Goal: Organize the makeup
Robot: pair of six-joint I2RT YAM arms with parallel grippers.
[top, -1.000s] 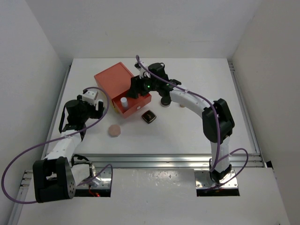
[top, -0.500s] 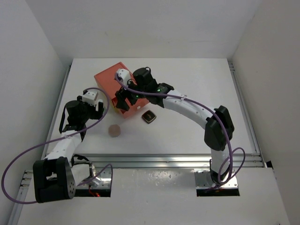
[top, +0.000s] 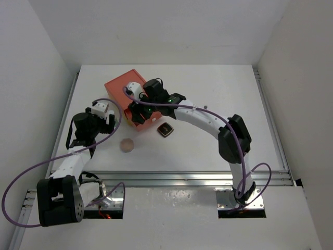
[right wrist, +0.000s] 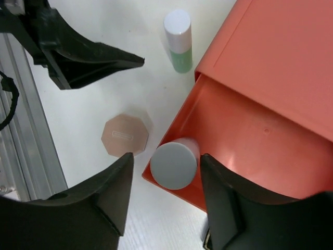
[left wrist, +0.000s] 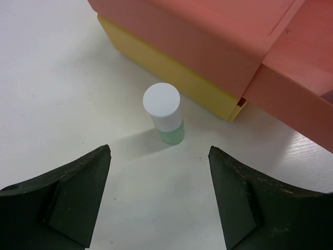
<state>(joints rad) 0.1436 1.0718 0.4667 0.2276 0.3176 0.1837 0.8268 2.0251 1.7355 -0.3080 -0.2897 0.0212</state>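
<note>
A white cylindrical bottle (right wrist: 174, 164) stands upright at the front of the open orange-red drawer (right wrist: 244, 140). My right gripper (right wrist: 166, 159) is open, with a finger on each side of the bottle and small gaps to it; it also shows in the top view (top: 136, 110). A second small bottle (left wrist: 164, 112) with a white cap and pale green body stands on the table beside the box. My left gripper (left wrist: 158, 151) is open and empty just short of it. The pink disc (top: 126, 145) and the black square compact (top: 165, 129) lie on the table. The black round compact and the tan bottle are hidden by my right arm.
The orange-red and yellow drawer box (top: 122, 88) sits at the back left, its drawer pulled out toward the front. My right arm arches across the middle of the table. White walls close in the table's left, back and right sides.
My right arm has swung left over the box, and its gripper has come down around the white bottle in the drawer. The arm now covers the black round compact. The left arm has not moved.
</note>
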